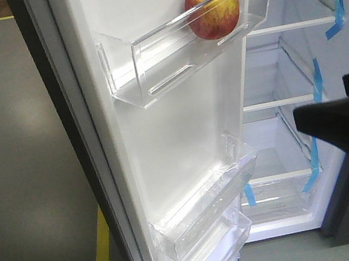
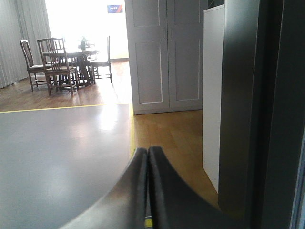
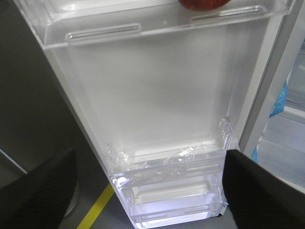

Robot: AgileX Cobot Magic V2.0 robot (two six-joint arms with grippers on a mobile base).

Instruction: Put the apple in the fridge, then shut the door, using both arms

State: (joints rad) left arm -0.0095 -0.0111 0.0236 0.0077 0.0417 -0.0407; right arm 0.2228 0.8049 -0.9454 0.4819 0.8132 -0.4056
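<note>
A grey floor (image 1: 19, 163) crossed by a yellow line (image 1: 100, 257) is seen beneath the open fridge (image 1: 284, 145); a dining table with chairs (image 2: 71, 57) is seen far off in the left wrist view. The apple (image 1: 213, 10) is lodged in the upper clear bin (image 1: 152, 74) of the door (image 1: 177, 143), so placing is judged done and closing is judged the step in hand. The right gripper (image 3: 150, 157) is spread wide and empty, faced at the door's white lining. The left gripper (image 2: 147, 150) is pressed together on nothing, beside what is taken for the door's dark outer face (image 2: 243, 109). A push from outside is called for. The right arm is judged to lie in the door's swing and should be drawn clear first.
</note>
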